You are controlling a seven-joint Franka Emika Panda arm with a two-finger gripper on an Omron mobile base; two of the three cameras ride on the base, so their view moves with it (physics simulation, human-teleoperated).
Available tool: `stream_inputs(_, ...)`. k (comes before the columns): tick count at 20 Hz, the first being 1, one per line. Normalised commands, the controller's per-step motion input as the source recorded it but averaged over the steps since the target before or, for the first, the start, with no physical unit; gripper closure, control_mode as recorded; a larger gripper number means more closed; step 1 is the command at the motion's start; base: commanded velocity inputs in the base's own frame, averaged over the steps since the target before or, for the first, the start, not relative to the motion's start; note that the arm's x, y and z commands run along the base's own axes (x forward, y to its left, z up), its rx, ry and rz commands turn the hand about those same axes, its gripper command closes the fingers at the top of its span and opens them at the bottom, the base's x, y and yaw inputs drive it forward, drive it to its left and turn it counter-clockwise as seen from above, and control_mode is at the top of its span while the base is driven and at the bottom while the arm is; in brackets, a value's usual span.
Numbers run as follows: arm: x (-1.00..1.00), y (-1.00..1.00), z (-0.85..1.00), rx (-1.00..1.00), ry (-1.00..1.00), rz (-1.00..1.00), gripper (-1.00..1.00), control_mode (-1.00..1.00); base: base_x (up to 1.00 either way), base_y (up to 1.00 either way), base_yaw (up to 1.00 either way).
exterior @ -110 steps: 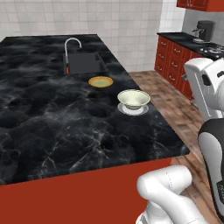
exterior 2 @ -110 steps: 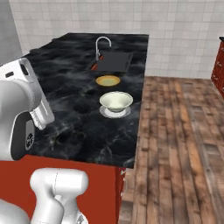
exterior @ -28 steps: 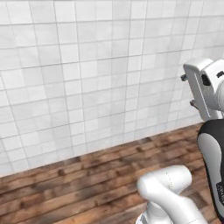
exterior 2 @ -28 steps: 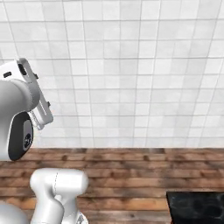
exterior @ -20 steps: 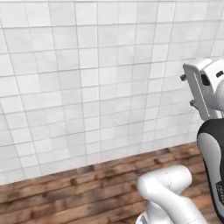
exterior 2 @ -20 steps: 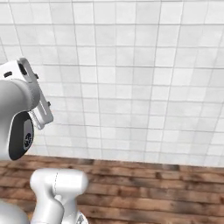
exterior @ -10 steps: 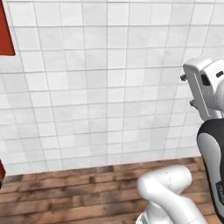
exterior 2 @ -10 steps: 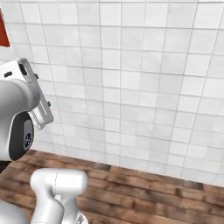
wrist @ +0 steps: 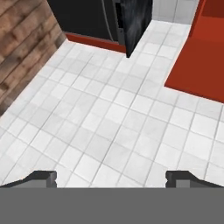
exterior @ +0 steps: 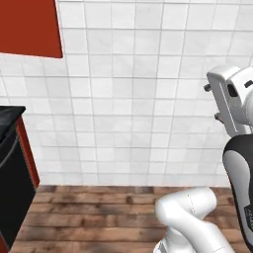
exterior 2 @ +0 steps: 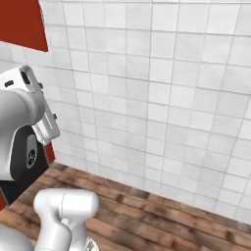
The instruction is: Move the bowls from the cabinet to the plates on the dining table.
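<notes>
Hand [wrist: 111, 177] spread wide (empty) facing tiled wall [wrist: 109, 118].

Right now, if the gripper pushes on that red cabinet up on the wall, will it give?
Probably not: the red cabinet looks like a rigid, flat-sided box fixed against the tiled wall, so it should stay put. Its smooth face likely offers the open gripper little to hold.

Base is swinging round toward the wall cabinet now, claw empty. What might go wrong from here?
1. The claw hangs open, facing white wall tiles; no bowl is in sight, so a reach now would be blind.
2. The red cabinet sits at the frame's edge; the base may stop misaligned with it.
3. A black counter edge lies low on the left, and the base might clip it.
</notes>
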Motion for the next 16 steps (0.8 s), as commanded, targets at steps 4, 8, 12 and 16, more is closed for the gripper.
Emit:
stream_inputs(4,0.00,0.00,0.00,0.00,0.00,0.00,-1.00,1.00,0.36,0.41,0.30)
stream_inputs(8,0.00,0.00,0.00,0.00,0.00,0.00,-1.00,1.00,0.38,0.42,0.29)
stream_inputs(12,0.00,0.00,0.00,0.00,0.00,0.00,-1.00,1.00,0.39,0.41,0.29)
stream_inputs(16,0.00,0.00,0.00,0.00,0.00,0.00,-1.00,1.00,0.44,0.35,0.29)
